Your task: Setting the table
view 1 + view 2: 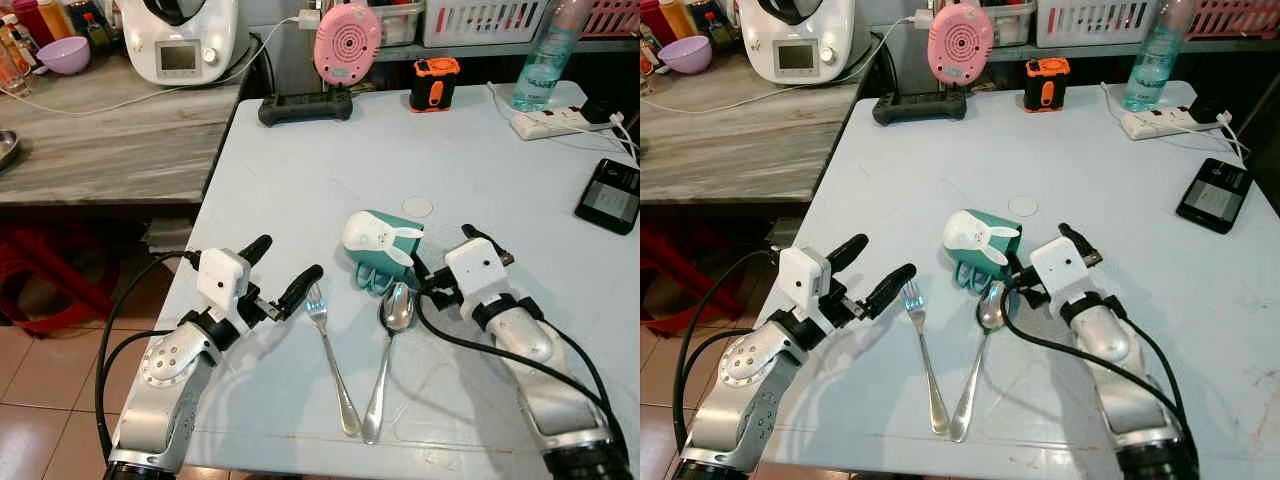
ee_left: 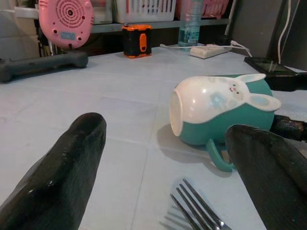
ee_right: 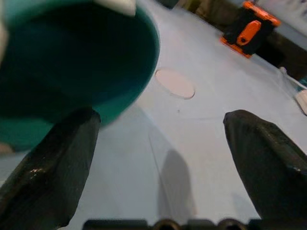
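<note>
The right gripper's fingertips (image 1: 432,281) sit hidden behind the teal mug (image 1: 378,250) lying on its side mid-table. In the right wrist view, the mug's rim (image 3: 72,52) is blurred and cut off. The phone (image 1: 609,196) is clipped at the frame's right edge.

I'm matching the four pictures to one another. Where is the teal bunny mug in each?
Left eye: mug on its side, mid-table.
Right eye: mug above the spoon.
Left wrist: mug right of centre.
Right wrist: mug mouth, upper left.
Shared landmark: orange-black device.
</note>
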Tool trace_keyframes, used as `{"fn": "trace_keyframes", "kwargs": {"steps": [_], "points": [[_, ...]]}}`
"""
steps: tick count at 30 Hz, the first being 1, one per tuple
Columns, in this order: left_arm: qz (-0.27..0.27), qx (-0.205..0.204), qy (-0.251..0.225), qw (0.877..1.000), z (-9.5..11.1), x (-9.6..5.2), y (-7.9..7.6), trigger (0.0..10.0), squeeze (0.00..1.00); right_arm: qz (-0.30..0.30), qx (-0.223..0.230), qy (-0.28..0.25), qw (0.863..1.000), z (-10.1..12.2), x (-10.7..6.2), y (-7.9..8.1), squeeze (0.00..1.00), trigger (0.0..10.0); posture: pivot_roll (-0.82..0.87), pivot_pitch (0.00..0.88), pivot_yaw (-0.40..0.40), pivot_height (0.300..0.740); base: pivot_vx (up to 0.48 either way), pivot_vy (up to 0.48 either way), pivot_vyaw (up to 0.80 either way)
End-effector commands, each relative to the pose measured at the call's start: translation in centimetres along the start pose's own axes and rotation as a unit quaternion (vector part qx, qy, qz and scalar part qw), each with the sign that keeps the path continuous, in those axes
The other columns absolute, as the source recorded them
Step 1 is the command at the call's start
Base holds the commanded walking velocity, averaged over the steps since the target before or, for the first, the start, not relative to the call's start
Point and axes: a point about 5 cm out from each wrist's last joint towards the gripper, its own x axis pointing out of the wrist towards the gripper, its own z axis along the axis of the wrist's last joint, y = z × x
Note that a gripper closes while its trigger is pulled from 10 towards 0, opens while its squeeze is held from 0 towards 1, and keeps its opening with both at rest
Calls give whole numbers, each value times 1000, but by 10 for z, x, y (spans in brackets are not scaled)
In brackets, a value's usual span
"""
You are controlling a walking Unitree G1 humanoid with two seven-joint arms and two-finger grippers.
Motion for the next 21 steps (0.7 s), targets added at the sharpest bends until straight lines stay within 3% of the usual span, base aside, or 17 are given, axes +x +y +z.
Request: {"fn": "trace_keyframes", "kwargs": {"steps": [1,3,4,5,6,7,8,15,21], "points": [[6,7,5,1000,-1,-2,3,10000,0,15,-14,-7,1000,2,3,-2,1000,10000,-103,123,113,740,0,0,0],[6,8,5,1000,0,-2,3,10000,0,25,-31,-4,999,2,6,-7,1000,10000,-96,129,118,740,0,0,0],[6,8,5,1000,0,-2,3,10000,0,40,-49,-1,998,2,9,-14,827,10000,-96,129,118,740,0,0,0],[7,8,5,1000,0,-2,3,10000,0,60,-61,-4,996,4,12,-19,478,10000,-94,130,117,740,0,0,0],[7,8,5,1000,0,-2,3,10000,0,60,-61,-4,996,4,12,-19,478,10000,-94,130,117,740,0,0,0],[7,8,5,1000,0,-2,3,10000,0,70,-65,-6,995,4,13,-21,310,10000,-94,130,117,740,0,0,0],[7,8,5,1000,0,-2,3,10000,0,83,-69,-11,994,7,14,-22,16,10000,-93,131,115,740,0,0,0],[9,8,4,1000,0,-2,2,10000,0,112,-74,-27,991,14,19,-23,0,10000,-92,133,108,740,0,0,0],[13,6,5,1000,-1,-4,1,10000,0,157,-68,-51,984,19,18,-8,0,10000,-93,136,106,740,0,0,0]]}}
